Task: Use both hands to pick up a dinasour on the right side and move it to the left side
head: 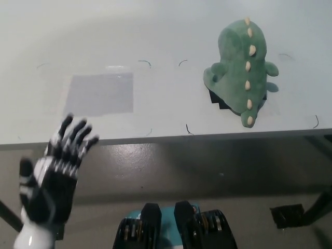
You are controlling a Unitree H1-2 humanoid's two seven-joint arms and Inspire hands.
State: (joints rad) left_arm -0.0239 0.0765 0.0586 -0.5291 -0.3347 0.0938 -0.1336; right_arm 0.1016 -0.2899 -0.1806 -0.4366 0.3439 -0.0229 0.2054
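Head view: I count one green dinosaur (241, 70) on the table (155, 31), upper right, atop one black object (216, 101). One grey patch (99, 94) lies centre left. My left hand (52, 176), lower left, is spread and empty. I can't see the right hand.

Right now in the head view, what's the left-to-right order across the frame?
Left hand, open at the table's near edge → grey rectangular patch on the white table → green plush dinosaur sitting on a small black block. Right hand not in view.
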